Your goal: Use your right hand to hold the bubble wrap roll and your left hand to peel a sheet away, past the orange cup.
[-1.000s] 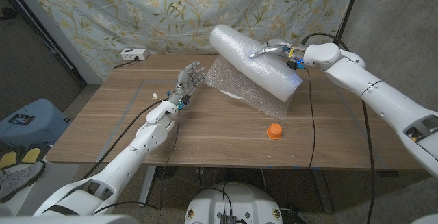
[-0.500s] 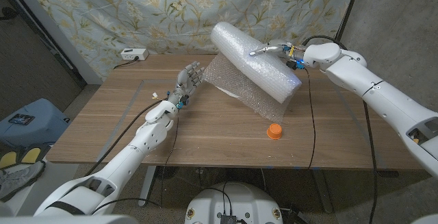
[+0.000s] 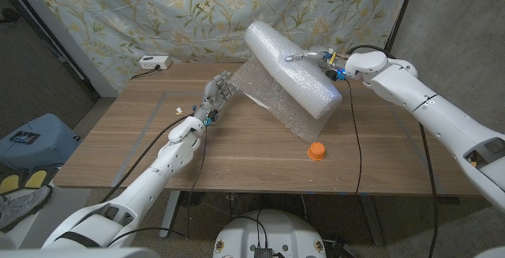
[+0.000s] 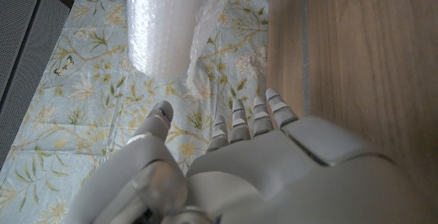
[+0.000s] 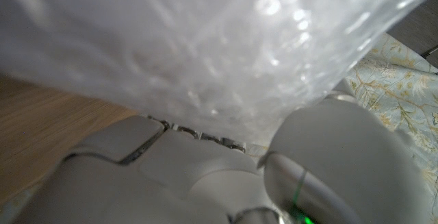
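Observation:
My right hand (image 3: 317, 56) grips the top of the bubble wrap roll (image 3: 290, 67), a thick white cylinder held tilted above the back of the table. A loose sheet (image 3: 272, 104) hangs from it down to the tabletop. The orange cup (image 3: 316, 150) stands on the table just in front of the sheet's lower corner. To the left, my left hand (image 3: 217, 94) is raised with its fingers spread, close to the sheet's left edge and holding nothing. In the left wrist view the roll (image 4: 161, 22) and sheet edge (image 4: 209, 32) lie beyond my fingers (image 4: 236, 118). The right wrist view has the roll (image 5: 205, 39) pressed against my right hand (image 5: 198, 176).
A white box (image 3: 155, 62) with a cord sits at the back left of the wooden table (image 3: 118, 147). A black cable (image 3: 357, 140) hangs from my right arm across the table's right side. A floral curtain hangs behind.
The right hand has lifted the roll higher and a little to the left, so more sheet hangs free. The left hand has stayed in place.

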Robot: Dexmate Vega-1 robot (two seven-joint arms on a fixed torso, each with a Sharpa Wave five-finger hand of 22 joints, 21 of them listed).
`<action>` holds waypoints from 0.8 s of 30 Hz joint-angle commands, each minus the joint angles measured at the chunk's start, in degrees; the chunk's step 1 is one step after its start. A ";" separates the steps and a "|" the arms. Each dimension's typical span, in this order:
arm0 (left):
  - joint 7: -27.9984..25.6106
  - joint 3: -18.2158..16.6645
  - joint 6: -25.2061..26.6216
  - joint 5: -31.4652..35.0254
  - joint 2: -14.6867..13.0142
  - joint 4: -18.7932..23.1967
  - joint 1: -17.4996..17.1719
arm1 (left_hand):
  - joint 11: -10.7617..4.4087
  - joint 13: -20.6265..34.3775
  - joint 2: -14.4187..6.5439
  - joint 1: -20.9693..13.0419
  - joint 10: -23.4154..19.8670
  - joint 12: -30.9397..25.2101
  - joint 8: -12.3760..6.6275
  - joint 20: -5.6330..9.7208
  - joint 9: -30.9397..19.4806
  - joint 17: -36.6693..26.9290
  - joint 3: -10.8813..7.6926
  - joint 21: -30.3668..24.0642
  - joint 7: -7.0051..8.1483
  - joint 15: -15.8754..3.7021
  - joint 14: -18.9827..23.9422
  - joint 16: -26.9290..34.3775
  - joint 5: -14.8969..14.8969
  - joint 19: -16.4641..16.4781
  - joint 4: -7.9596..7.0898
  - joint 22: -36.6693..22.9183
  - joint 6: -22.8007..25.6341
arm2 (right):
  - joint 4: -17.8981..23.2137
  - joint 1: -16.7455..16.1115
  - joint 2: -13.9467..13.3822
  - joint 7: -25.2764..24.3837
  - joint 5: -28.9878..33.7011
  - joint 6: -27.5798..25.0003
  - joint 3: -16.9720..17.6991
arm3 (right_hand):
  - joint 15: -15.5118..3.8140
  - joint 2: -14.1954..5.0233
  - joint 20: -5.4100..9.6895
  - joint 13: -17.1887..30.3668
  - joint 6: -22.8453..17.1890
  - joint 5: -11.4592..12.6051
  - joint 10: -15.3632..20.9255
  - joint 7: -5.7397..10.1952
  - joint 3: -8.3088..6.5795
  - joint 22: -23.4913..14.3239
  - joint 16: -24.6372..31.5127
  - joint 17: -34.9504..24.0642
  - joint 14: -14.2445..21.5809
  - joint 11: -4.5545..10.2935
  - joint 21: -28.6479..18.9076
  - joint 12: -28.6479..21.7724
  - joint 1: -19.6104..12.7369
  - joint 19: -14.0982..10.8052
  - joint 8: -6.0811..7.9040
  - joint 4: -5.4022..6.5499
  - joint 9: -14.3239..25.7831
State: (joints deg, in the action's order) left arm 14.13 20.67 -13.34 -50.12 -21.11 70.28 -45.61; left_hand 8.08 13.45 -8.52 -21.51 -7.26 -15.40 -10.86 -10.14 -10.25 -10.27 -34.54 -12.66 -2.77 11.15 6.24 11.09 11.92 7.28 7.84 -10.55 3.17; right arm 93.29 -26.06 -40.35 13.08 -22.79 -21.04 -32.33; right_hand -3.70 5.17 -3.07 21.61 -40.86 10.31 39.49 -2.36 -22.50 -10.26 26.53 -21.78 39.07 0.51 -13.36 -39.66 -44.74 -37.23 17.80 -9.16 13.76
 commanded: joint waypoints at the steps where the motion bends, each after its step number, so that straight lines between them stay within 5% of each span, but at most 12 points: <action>1: 0.28 0.25 -0.64 -0.91 1.96 -0.66 -0.27 | 0.29 0.26 -0.05 -0.77 -0.58 0.24 -0.09 -0.04 -0.18 -0.07 -0.04 -0.06 -0.02 0.16 0.83 0.00 0.35 0.70 0.41 -0.17 0.41 | 0.45 -0.26 2.37 -4.66 -2.68 -2.06 0.37 | -3.09 -4.39 -0.04 -0.02 -0.88 0.03 0.61 0.18 0.00 -0.20 0.13 -0.16 0.56 0.15 -0.25 -0.35 -5.04 -0.47 -0.01 -0.19 0.16; 11: 1.62 1.28 0.94 -2.08 4.23 -1.83 0.99 | 0.30 0.28 0.01 -1.20 -1.02 0.13 -0.22 -0.24 -0.18 -0.03 -0.16 -0.16 -0.42 0.23 1.29 0.08 0.51 1.16 0.74 -0.15 0.89 | 0.28 0.12 2.93 -6.04 -3.05 -1.87 -0.24 | -3.07 -4.51 -0.03 -0.08 -1.25 -0.05 0.81 0.14 0.08 -0.21 0.21 -0.35 0.81 0.26 -0.21 -0.48 -5.17 -0.60 -0.08 -0.10 0.24; 24: -1.04 2.08 5.95 -3.22 3.85 3.27 0.12 | 0.58 0.28 0.61 -1.91 -1.07 0.21 -0.18 -0.69 -0.17 -0.02 -0.26 -0.21 -0.94 0.42 1.64 0.09 0.74 1.63 1.43 -0.09 0.88 | -0.52 0.65 3.31 -7.18 -2.48 -1.78 -1.03 | -3.07 -4.62 0.01 -0.10 -1.57 -0.12 1.05 0.15 0.11 -0.23 0.16 -0.53 0.92 0.24 -0.13 -0.67 -5.55 -0.66 -0.21 -0.13 0.41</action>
State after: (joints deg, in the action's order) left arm 14.85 22.15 -10.80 -52.32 -17.37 70.20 -44.92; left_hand 8.29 13.44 -8.17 -22.67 -8.10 -15.40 -10.86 -10.54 -10.25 -10.13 -34.62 -12.66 -3.38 11.26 7.59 11.09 12.36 8.31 8.88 -10.55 3.79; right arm 93.37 -25.84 -37.42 6.88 -25.57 -22.95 -32.63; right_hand -3.86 5.25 -3.08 21.37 -41.76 10.07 39.81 -2.46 -22.50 -10.26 26.53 -22.21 39.64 0.66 -13.34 -39.91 -44.83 -37.22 17.30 -9.16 14.01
